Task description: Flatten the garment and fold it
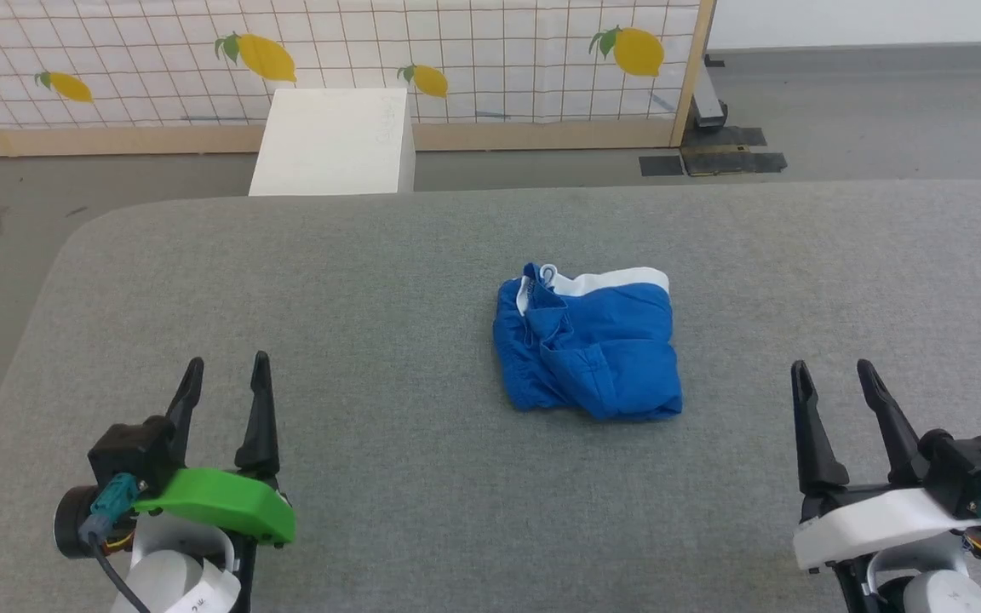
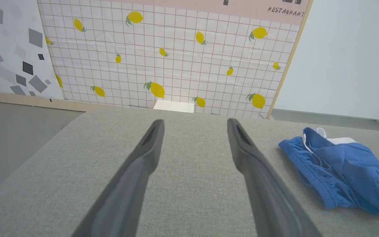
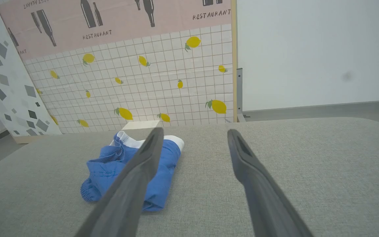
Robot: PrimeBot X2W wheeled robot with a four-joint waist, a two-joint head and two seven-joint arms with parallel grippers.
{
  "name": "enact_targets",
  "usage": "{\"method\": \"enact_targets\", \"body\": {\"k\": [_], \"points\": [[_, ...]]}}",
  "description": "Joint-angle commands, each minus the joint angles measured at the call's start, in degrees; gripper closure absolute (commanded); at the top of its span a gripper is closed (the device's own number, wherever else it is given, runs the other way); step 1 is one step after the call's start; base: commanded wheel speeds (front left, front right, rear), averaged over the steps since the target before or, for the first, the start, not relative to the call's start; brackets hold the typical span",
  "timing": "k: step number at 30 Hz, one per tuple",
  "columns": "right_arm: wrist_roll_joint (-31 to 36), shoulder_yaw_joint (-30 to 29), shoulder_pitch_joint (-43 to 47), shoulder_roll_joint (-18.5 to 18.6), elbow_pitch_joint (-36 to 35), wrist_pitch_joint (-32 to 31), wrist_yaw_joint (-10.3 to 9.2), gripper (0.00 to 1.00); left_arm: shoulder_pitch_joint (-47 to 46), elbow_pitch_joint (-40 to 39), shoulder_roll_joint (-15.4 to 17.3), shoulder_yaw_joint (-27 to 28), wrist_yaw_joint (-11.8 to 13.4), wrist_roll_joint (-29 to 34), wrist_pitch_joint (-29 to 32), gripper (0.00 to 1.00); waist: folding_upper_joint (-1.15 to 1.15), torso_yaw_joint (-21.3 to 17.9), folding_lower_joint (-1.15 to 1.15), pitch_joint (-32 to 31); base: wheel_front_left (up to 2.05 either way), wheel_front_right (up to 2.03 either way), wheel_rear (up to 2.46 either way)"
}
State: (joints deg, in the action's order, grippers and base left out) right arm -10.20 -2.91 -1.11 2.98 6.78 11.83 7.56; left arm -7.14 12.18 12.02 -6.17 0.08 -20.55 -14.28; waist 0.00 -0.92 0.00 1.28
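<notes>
Blue garment (image 1: 588, 345), one bundle, lies on the grey table (image 1: 371, 281) between two released, empty end effectors.

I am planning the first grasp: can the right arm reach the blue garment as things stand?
Probably yes. The jaws of the right arm stand open, apart from the garment, and the grey table between them is bare.
</notes>
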Motion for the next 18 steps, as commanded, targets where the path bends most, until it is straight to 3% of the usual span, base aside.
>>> {"method": "enact_targets", "body": {"k": [1,18], "points": [[0.1,0.1,0.6,-0.1,0.2,-0.1,-0.08,0.0,0.5,0.2,0.4,-0.1,0.3,0.3,-0.2,0.0,0.0,0.0,0.0,0.1,0.0,0.0,0.0],[-0.2,-0.1,-0.2,-0.1,1.8,-1.0,-0.08,0.0,0.1,0.5,0.8,-0.9,0.5,-0.3,0.3,0.0,0.0,0.2,0.0,0.8,0.0,0.0,0.0]]}}
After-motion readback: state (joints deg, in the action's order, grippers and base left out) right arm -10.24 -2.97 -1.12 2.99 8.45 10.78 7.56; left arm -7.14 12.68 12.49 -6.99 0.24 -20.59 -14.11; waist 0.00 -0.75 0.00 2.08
